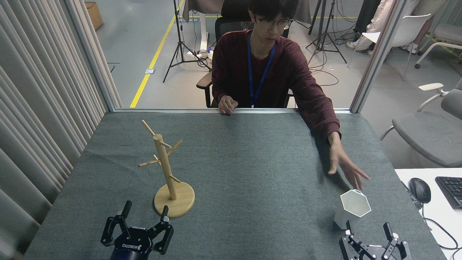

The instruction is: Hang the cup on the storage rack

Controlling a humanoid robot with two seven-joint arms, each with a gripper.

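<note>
The cup [352, 208] stands upright on the grey counter [245, 162] at the near right, its hexagonal rim open to the top. The storage rack [168, 169] stands well apart from it at the near left, its pegs bare. A person [269, 65] sits at the far side of the counter and reaches an arm across; the person's hand [345, 164] hovers just beyond the cup, fingers close to its far rim, though it is hard to tell whether they touch it.

The right hand [371, 236] sits at the near edge just in front of the cup, released, with its fingers spread and nothing between them. The left hand [144, 220] is likewise released and empty, just in front of the rack's round base.

The task appears to be at its very start: nothing is grasped, and the cup seems only now placed. The next move probably falls to the right hand, once the person's arm is clear: advance to the cup and close on its wall. The pierced tab is not visible from here, so its direction must be found before the cup can be threaded on a peg at the far-left rack.
</note>
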